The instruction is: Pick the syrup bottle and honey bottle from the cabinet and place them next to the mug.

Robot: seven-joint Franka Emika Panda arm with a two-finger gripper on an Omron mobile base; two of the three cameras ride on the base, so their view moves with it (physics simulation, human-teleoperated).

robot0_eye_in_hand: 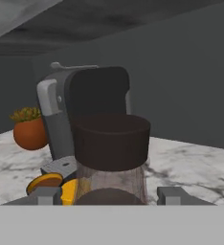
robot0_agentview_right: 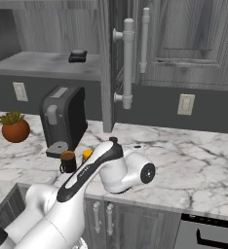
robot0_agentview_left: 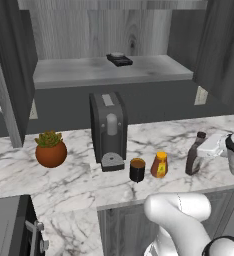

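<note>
While the arm reaches over the marble counter (robot0_agentview_left: 64, 180), the gripper (robot0_agentview_left: 209, 148) sits at the syrup bottle (robot0_agentview_left: 194, 156), fingers (robot0_eye_in_hand: 173, 195) either side of its neck just under the dark cap in the hand view; jaws approx. half open and look closed on the bottle, its base on or just above the counter (contact w/ the surface can't be told). Syrup bottle stands upright, right of the honey bottle (robot0_agentview_left: 159, 165), w/ a gap between them. Honey bottle, orange cap and yellow label, stands just beside the mug (robot0_agentview_left: 137, 169), on its right in the left base view. Mug sits just in front of the coffee machine (robot0_agentview_left: 108, 129), near its drip tray. Potted plant (robot0_agentview_left: 51, 149) in a terracotta pot stands well left of the machine. Above, the cabinet (robot0_agentview_left: 109, 70) is open; its pale shelf carries a small dark flat object (robot0_agentview_left: 119, 59), type unclear. In the right base view the open cabinet door (robot0_agentview_right: 106, 63) w/ a long bar handle (robot0_agentview_right: 128, 63) hangs above the arm, and a wall outlet (robot0_agentview_right: 185, 104) sits to its right.
</note>
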